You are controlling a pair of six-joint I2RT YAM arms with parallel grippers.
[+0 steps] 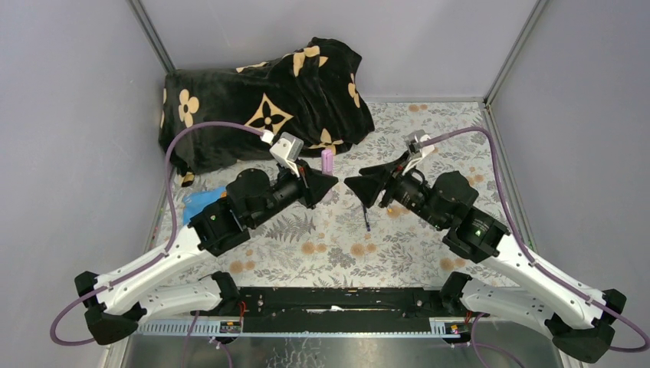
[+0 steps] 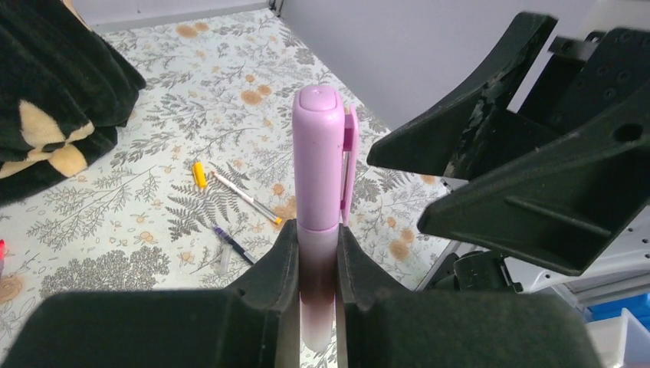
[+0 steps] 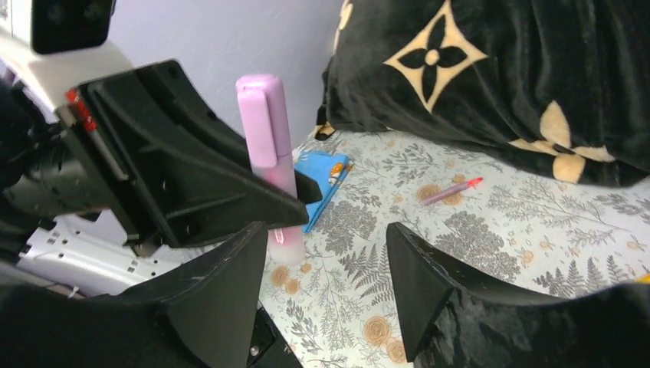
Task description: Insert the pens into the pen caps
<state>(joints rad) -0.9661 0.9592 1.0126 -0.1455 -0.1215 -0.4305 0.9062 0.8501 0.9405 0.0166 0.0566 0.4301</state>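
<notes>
From the top external camera, a table (image 1: 337, 253) spread with a pale leaf-and-flower printed cloth is being shown inside a booth of plain grey walls. A black blanket (image 1: 260, 100) patterned with beige flowers is lying heaped across the far left corner. A blue card (image 1: 201, 201) is lying at the left edge, partly under the left arm. Over the middle of the table a lilac-capped pen (image 1: 327, 161) is being gripped upright by the closed left gripper (image 1: 328, 182). The right gripper (image 1: 354, 184) is being held just to its right, and a dark blue pen (image 1: 366, 218) is lying on the cloth on the near side of it. In the left wrist view, the pen's pale barrel is being clamped between the two fingers (image 2: 280, 261), with the lilac cap (image 2: 318, 153) seated on its upper end. The right gripper is being held at the right with jaws spread, apart from the pen. Beyond, a yellow cap (image 2: 199, 175), a white pen (image 2: 245, 198) and the dark blue pen are lying loose near one another on the cloth. In the right wrist view, the right gripper's jaws are being held wide apart with nothing between them. The capped pen is standing beyond the left finger. The blue card is lying behind it, and a pink pen (image 3: 452, 190) is lying alone on the cloth near the blanket's edge.
</notes>
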